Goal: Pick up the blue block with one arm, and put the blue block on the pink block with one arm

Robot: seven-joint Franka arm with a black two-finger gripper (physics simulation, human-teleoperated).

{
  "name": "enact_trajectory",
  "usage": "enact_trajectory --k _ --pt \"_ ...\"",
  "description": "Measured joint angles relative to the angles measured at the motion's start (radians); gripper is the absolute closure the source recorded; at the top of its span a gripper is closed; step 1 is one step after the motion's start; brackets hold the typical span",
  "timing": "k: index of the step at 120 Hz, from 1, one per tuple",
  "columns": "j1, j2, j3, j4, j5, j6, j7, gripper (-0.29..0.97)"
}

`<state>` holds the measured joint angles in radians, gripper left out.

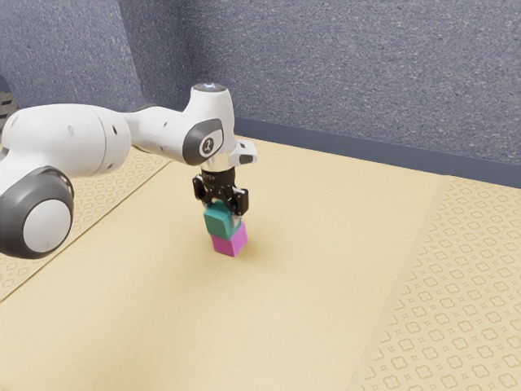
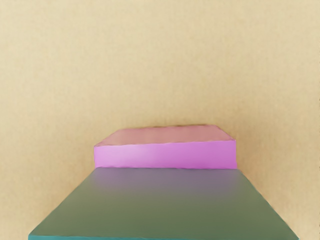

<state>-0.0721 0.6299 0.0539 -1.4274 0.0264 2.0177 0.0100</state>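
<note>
Franka arm's gripper (image 1: 221, 208) is clasping the blue block (image 1: 216, 221) betw. both fingers, the block sitting on top of the pink block (image 1: 230, 241), approx. mid-table (image 1: 342, 277).

Blue block (image 2: 165, 207) partly covers the pink block (image 2: 165, 154).

A tan table (image 1: 326, 269) with patterned borders spreads under the claw (image 1: 220, 213); grey-blue speckled walls (image 1: 366, 65) stand behind it

Arm (image 1: 98, 142) extended horiz., fingers (image 1: 241, 201) pointing straight down, clamped on blue block (image 1: 217, 218).
</note>
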Motion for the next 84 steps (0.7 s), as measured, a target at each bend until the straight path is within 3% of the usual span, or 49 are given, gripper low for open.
enact_trajectory --k 12,28,39,84 --pt "-0.001 -0.032 0.000 0.009 0.001 -0.009 -0.002 0.08" --pt "0.006 -0.167 -0.002 0.086 0.002 -0.096 0.000 0.04" --pt "0.008 -0.242 -0.005 0.046 -0.004 -0.144 0.003 0.03" --pt "0.015 -0.283 -0.002 -0.020 -0.055 -0.210 0.048 0.00"
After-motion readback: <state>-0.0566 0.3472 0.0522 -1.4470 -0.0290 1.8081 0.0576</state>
